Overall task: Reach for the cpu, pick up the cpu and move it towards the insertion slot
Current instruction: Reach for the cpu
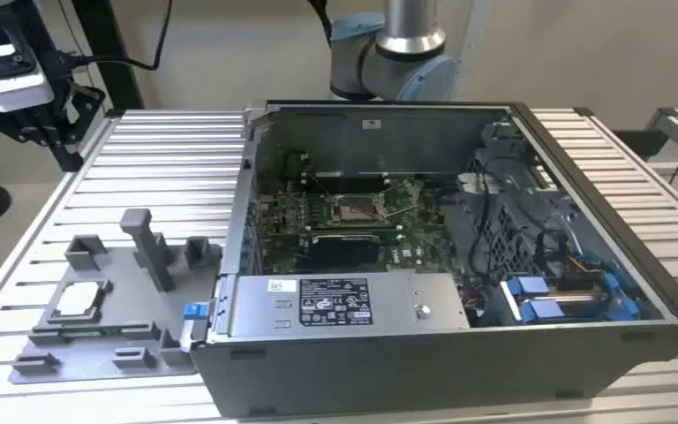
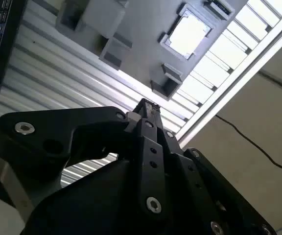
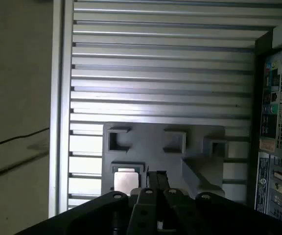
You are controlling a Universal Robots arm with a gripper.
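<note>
Grey plastic fixture tray (image 1: 92, 358), flat, with upright blocks and one tall post. It lies on the ribbed aluminium table (image 1: 162, 159) at the exterior view's near left, just beside the computer case.

Small flat square cpu (image 1: 78, 300), pale silver-white metal top with a thin tan rim. It is seated in a square recess on the left part of that tray, well apart from the socket.

Black metal gripper (image 2: 146, 105), seen in both wrist views. Its fingers are drawn together with nothing between them. It is held above the tray and clear of the cpu (image 3: 126, 180).

Dark grey, open-topped metal computer case (image 1: 433, 362), on the table to the right of the tray. Its near wall carries a silver plate with a black label.

Green circuit board (image 1: 416, 252), flat on the case floor.

Square insertion slot (image 1: 360, 209), shiny metal frame, thin wire lever and darker centre. It sits mid-board, beyond a black rectangular recess, and is unoccupied.

Silver and pale blue robot arm (image 1: 392, 53), rising behind the far wall of the case.

The same gripper, black and white, at the exterior view's far left.
</note>
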